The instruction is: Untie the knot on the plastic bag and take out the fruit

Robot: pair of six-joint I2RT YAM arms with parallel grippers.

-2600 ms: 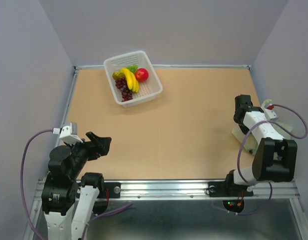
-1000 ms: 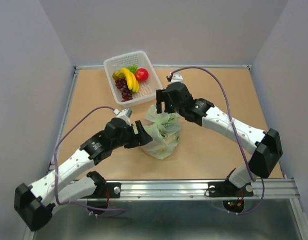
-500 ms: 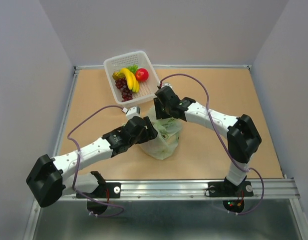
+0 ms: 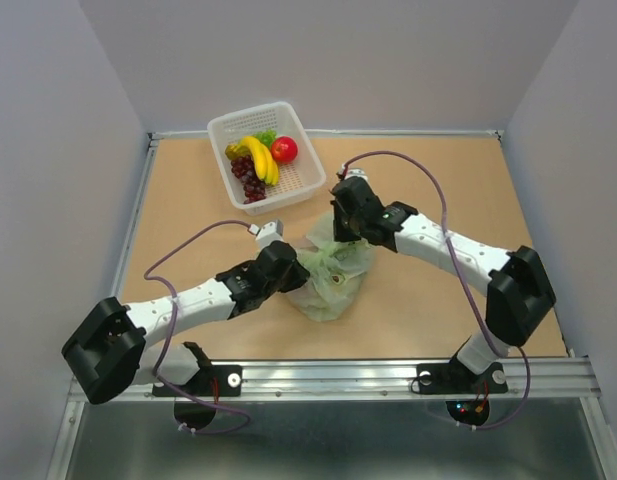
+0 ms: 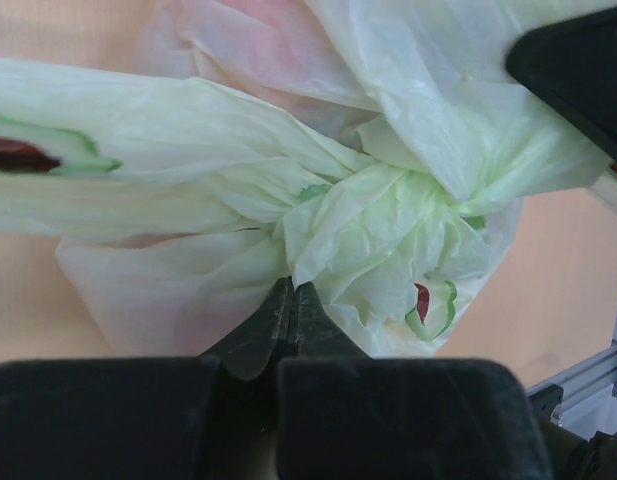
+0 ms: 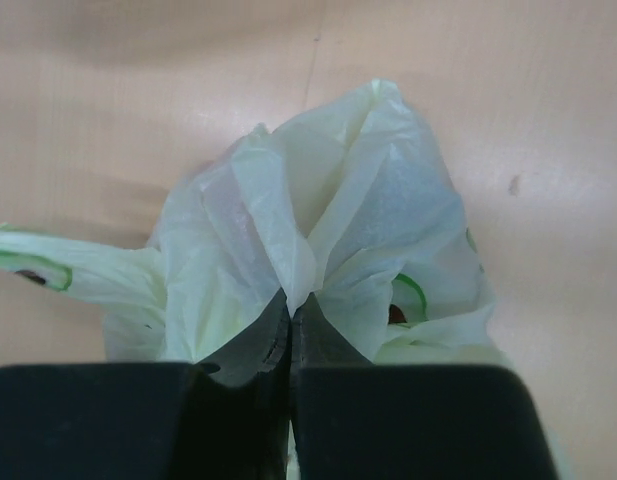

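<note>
Arms have drawn slightly apart, stretching the plastic bag (image 4: pixel 331 282) mid-desk (image 4: pixel 428 180). Left fingers (image 5: pixel 256 342) clamp plastic beside the knot (image 5: pixel 368 215), right fingers (image 6: pixel 250 352) pinch a top fold. Knot still tied.

The right tool (image 6: pixel 289 325) had its two dark fingers pressed together, pinching a raised fold of the pale green plastic bag (image 6: pixel 358 220). The thin, crinkled film rose from the pinch into a peaked, fanned crest. A strip of the bag with a green printed mark (image 6: pixel 28 268) ran off to the left edge. The bag lay on the tan surface (image 6: pixel 138 100), which showed a faint seam line.
</note>
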